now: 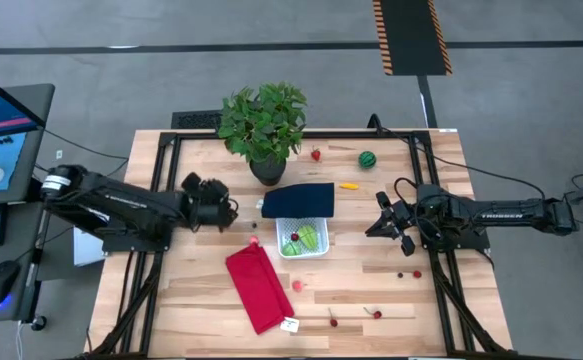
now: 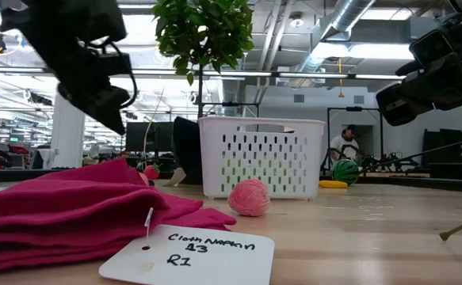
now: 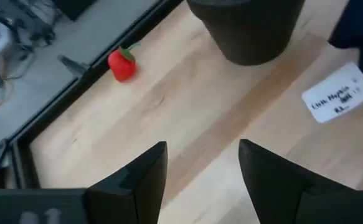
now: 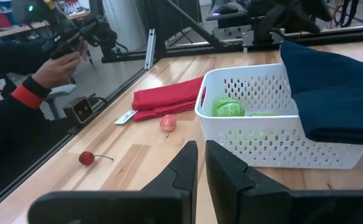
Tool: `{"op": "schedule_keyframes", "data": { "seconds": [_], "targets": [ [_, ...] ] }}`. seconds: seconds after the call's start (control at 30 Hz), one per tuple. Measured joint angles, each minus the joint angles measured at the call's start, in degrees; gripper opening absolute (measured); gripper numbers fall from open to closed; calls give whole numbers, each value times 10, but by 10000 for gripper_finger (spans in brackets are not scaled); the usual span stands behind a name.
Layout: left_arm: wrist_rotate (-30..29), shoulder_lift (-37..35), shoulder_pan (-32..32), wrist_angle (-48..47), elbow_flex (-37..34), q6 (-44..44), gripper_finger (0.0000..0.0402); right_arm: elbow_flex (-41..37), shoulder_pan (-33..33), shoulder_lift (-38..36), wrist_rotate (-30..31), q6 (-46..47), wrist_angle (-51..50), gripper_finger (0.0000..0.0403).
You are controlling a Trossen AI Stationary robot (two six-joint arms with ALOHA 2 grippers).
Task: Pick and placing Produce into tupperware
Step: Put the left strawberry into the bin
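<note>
The white perforated tupperware [image 1: 316,249] stands mid-table with green produce [image 4: 226,107] inside; a dark navy cover [image 1: 299,200] rests over its far rim. A red strawberry [image 1: 316,154], a striped green ball [image 1: 368,159] and an orange piece [image 1: 348,185] lie on the far part of the table. A pink piece [image 1: 297,285] and small red berries [image 1: 376,313] lie nearer. My left gripper [image 3: 203,162] hovers open above bare wood left of the tupperware, with nothing between its fingers. My right gripper [image 4: 201,163] waits shut at the tupperware's right, holding nothing.
A potted plant [image 1: 264,125] stands at the far middle, its dark pot [image 3: 246,28] just ahead of my left gripper. A red folded cloth [image 1: 259,288] with a white tag [image 2: 187,253] lies near the front. A person's hand [image 4: 60,65] shows beyond the table.
</note>
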Motion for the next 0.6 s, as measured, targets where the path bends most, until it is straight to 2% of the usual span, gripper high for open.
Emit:
{"op": "schedule_keyframes", "data": {
  "seconds": [0.13, 0.33, 0.6],
  "targets": [
    [71, -27, 94, 51, 0, 90, 190, 0, 0, 0, 0, 0, 0, 56],
    [198, -21, 230, 104, 0, 199, 190, 0, 0, 0, 0, 0, 0, 56],
    [237, -20, 327, 172, 0, 266, 190, 0, 0, 0, 0, 0, 0, 56]
  ]
}}
